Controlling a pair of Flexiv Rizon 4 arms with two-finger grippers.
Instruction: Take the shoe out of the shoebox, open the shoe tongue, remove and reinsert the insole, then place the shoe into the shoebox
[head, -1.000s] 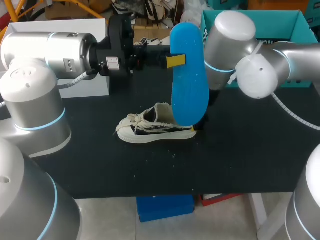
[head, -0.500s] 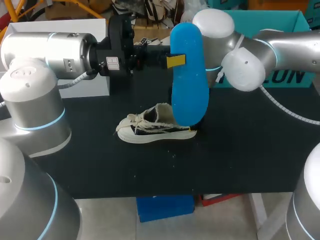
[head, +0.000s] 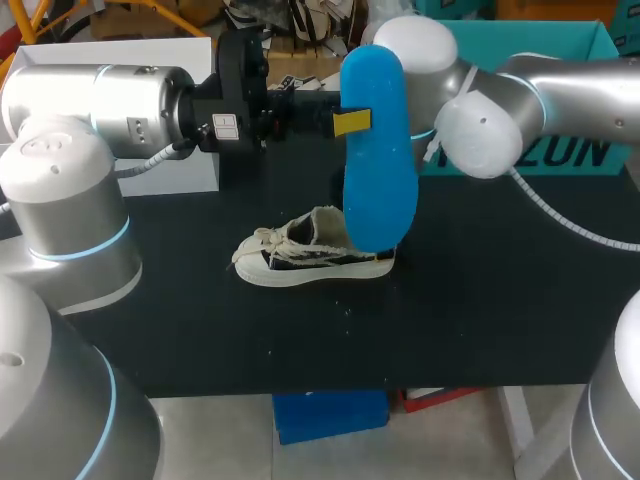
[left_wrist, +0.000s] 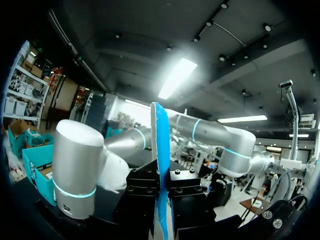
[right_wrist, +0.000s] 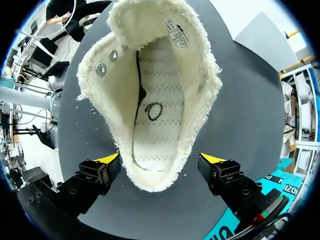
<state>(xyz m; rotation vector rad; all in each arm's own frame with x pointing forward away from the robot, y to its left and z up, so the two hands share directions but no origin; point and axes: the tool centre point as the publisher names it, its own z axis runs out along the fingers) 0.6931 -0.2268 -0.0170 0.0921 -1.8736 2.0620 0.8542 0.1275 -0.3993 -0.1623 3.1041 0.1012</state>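
A blue insole (head: 380, 150) stands upright in the air over the table, and my left gripper (head: 345, 122) is shut on its edge. In the left wrist view the insole (left_wrist: 160, 150) shows edge-on between the black fingers of the left gripper (left_wrist: 161, 186). A cream low-top shoe (head: 310, 255) with dark side panels lies on the black table (head: 480, 300), toe to the left. My right gripper (right_wrist: 160, 158) hangs open just above the shoe's heel (right_wrist: 157, 100), one yellow-tipped finger on each side, and the fleecy inside is bare. In the head view the insole hides this gripper.
The teal shoebox (head: 560, 90) stands at the back right, its corner (right_wrist: 260, 200) close behind my right gripper. A white box (head: 150, 110) sits at the back left behind my left arm.
My right arm has turned a little, its wrist still behind the insole and over the shoe's heel. The left arm, the insole and the shoe have stayed put.
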